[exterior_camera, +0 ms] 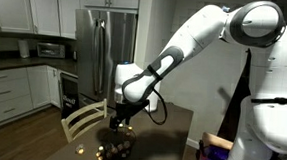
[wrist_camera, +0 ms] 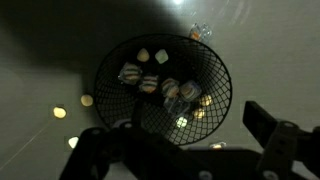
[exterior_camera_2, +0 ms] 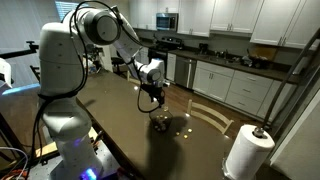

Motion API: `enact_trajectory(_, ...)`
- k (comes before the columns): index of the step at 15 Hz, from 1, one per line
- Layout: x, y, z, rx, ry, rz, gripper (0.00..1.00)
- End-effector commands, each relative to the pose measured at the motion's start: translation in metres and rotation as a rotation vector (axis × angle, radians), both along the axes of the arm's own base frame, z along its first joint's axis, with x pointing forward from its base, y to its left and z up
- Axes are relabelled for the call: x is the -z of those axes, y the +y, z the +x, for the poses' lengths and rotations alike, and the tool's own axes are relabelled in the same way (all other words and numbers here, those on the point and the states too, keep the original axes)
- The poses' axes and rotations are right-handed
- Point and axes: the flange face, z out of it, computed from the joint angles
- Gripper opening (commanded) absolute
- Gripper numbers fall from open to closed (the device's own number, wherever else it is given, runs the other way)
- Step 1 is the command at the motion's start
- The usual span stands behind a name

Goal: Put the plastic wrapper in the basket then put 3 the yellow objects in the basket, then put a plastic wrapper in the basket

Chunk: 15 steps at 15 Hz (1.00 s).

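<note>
Gripper [wrist_camera: 185,165] released, jaws wide, nothing held, hovering over the near side of basket [wrist_camera: 224,78], which holds several pieces. 1 wrapper [wrist_camera: 200,32] lies on the table just outside the far rim, up-right of the jaws in wrist view. 3 yellow objects [wrist_camera: 86,100] lie loose just left of basket. Wrapper is probably next: reach across basket.

A long dark wooden table [exterior_camera_2: 120,125] fills the middle of a dim kitchen. Beyond its far end stands a stainless steel refrigerator [exterior_camera: 96,42] between white panelled cabinets [exterior_camera: 18,7]. 1 pale wooden slat-back chair [exterior_camera: 81,121] is drawn up to the table's edge. Past the table's long side, a dark countertop [exterior_camera_2: 240,63] runs along the wall. A white paper towel roll [exterior_camera_2: 245,152] stands near the table's corner.
</note>
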Motion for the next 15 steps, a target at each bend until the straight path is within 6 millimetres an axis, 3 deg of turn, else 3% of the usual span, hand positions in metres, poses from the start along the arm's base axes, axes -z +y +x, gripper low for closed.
enact_trajectory(1,-0.014,-0.024,0.013,0.062,0.001,0.011,1.00)
enact_trajectory(7,-0.018,-0.076,0.022,0.069,0.004,-0.054,1.00)
enact_trajectory(15,-0.007,-0.140,0.024,0.084,0.002,-0.044,1.00)
